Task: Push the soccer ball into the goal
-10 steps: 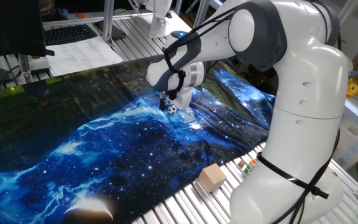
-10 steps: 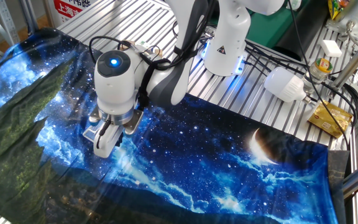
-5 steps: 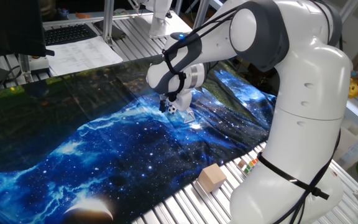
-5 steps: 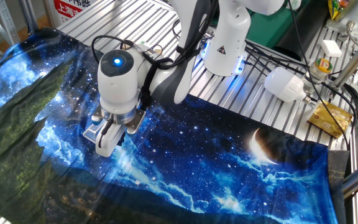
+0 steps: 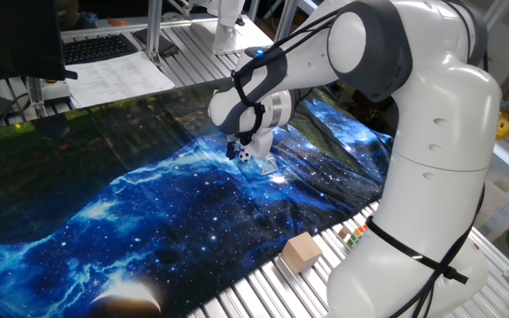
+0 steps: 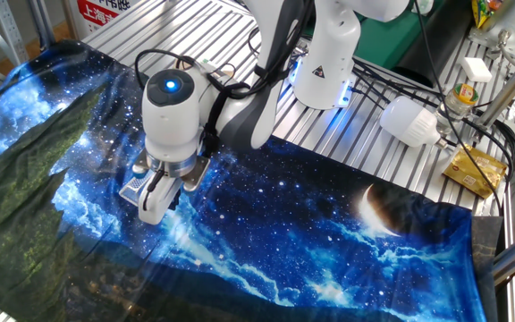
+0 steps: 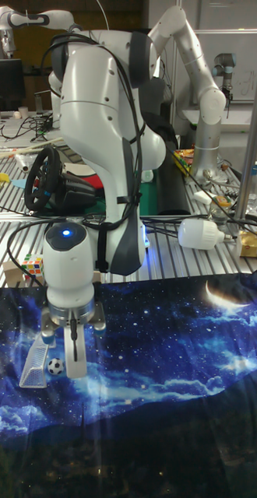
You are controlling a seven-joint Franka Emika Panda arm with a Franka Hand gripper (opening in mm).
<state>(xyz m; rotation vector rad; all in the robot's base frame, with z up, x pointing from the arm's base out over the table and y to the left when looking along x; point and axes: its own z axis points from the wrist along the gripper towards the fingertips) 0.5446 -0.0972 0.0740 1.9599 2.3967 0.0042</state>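
The soccer ball [image 5: 246,154] is a tiny white ball with black patches on the galaxy-print cloth. In the tall fixed view the soccer ball [image 7: 55,366] lies at the mouth of the goal [image 7: 35,362], a small frame of thin whitish rods. It sits just left of my fingertips. My gripper [image 7: 75,359] points straight down, shut, with its tip at cloth level touching or nearly touching the ball. In the other fixed view the gripper [image 6: 150,207] hides the ball, and part of the goal [image 6: 134,190] shows beside it. The goal [image 5: 269,164] lies left of the ball.
A tan wooden block [image 5: 301,251] and a multicoloured puzzle cube [image 5: 353,235] sit on the slatted metal table past the cloth's edge. Papers [image 5: 117,75] and a keyboard lie at the far side. A white lamp-like object [image 6: 409,121] and cables lie near the arm's base.
The gripper has crept a little toward the goal side, staying low and shut. The ball has barely shifted with it.
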